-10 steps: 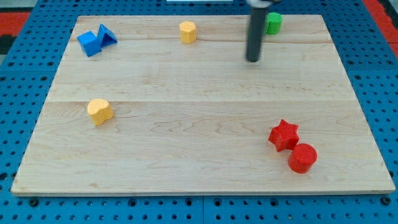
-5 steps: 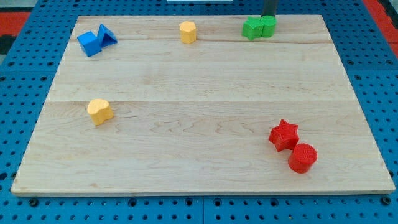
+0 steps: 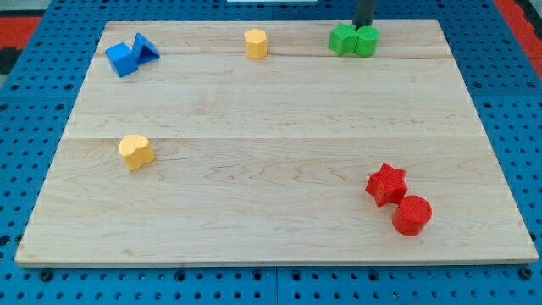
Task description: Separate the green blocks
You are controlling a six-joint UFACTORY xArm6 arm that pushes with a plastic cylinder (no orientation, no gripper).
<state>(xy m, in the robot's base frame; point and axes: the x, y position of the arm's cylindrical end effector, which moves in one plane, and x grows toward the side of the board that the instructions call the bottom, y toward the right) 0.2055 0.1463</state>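
While the two green blocks sit pressed together near the view's top edge, right of centre, we count them as one touching pair: a green block with a lobed, star-like outline (image 3: pixel 342 39) on the view's left and a rounder green block (image 3: pixel 366 41) on its right. Our rod comes down from the view's top just behind them, and my tip (image 3: pixel 363 27) rests at the upper edge of the rounder green one, apparently touching it, though we cannot be sure of contact. We carry no jaws, only this straight dark rod.

Moving outward, we count two yellow blocks, well apart from each other: a yellow hexagonal block (image 3: pixel 256 42) near the view's top, left of the green pair, and a yellow heart-like block (image 3: pixel 135 152) toward the view's left at mid height.

We count two blue blocks in the view's top left corner, touching: a blue cube-like block (image 3: pixel 122 58) and a blue triangular block (image 3: pixel 146 47) just to its right.

We count two red blocks at the view's lower right, touching: a red star (image 3: pixel 386 184) and a red cylinder (image 3: pixel 412 214) below it.

All eight lie on the wooden board (image 3: pixel 271 229), which rests on a blue pegboard surface (image 3: pixel 517 102).
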